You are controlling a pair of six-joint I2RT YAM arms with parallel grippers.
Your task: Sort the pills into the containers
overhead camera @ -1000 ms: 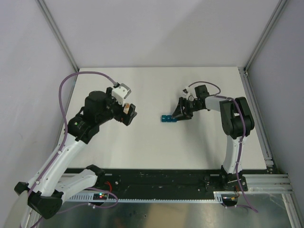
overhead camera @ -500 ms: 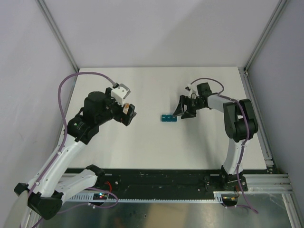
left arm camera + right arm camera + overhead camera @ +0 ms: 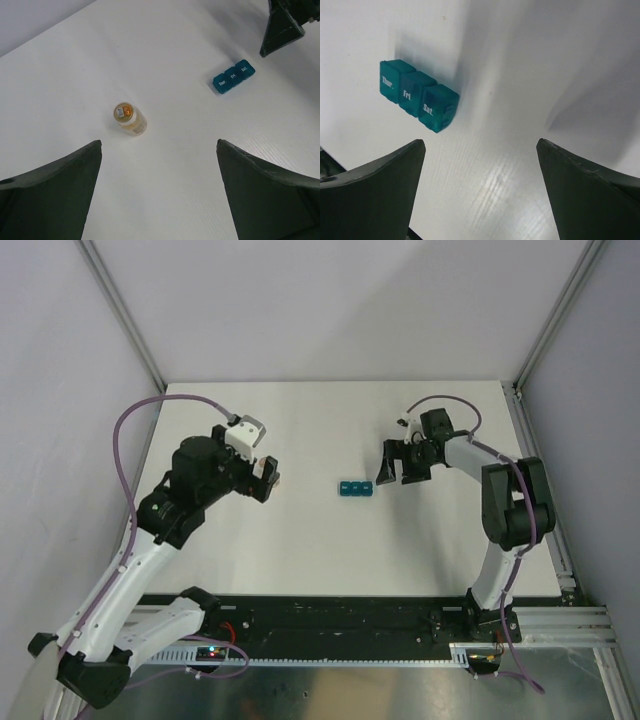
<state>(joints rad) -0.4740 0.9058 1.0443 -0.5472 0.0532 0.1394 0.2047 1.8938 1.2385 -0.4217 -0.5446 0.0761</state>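
white surface (image 3: 300, 430) between pale walls: from the top camera the teal containers (image 3: 353, 488) lie near its middle, just left of the right hand (image 3: 393, 466), and the left hand (image 3: 268, 480) hangs well apart to the left. left wrist view: fingers (image 3: 50, 195) spread wide, released, above a small orange-tan bottle (image 3: 129, 118) on the surface, with the containers off to the upper right. right wrist view: fingers spread, grasping nothing; the three lids (image 3: 406, 93), marked thur, fri and sat, are shut.

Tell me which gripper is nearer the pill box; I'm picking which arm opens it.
Right. The right gripper hangs just right of the pill box; the left gripper is farther off to its left.
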